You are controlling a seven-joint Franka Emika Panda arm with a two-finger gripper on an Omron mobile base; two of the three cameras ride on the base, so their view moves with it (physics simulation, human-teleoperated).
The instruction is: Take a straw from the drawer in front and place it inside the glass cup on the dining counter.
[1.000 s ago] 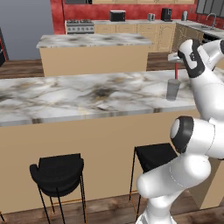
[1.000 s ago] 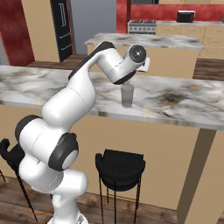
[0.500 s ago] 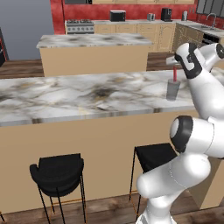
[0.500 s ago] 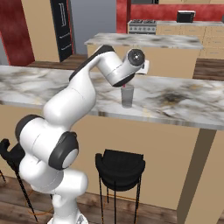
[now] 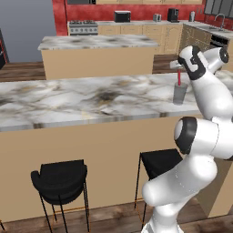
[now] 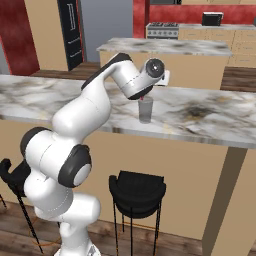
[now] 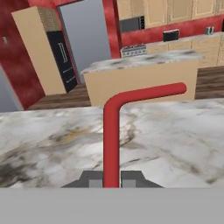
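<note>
My gripper point(image 7: 111, 180) is shut on the red straw point(image 7: 111, 135), which rises between the fingertips and bends off to the right at its top. In the left base view the gripper point(image 5: 176, 66) hangs just over the glass cup point(image 5: 180, 94) near the right end of the dining counter point(image 5: 91, 101). The straw point(image 5: 179, 78) stands upright there with its lower end at the cup's mouth. In the right base view the hand covers the top of the cup point(image 6: 145, 112), and a bit of red straw point(image 6: 145, 99) shows at the rim. The drawer is out of view.
A shorter marble island point(image 5: 95, 43) stands behind the dining counter. Two black stools point(image 5: 61, 179) point(image 5: 159, 161) sit under the counter's near side. Back cabinets with a stove and microwave line the far wall, and a black fridge point(image 7: 83, 39) stands at the left.
The hand has come down a little and slid slightly left with the straw, bringing its lower end onto the cup's mouth. The cup has not moved.
</note>
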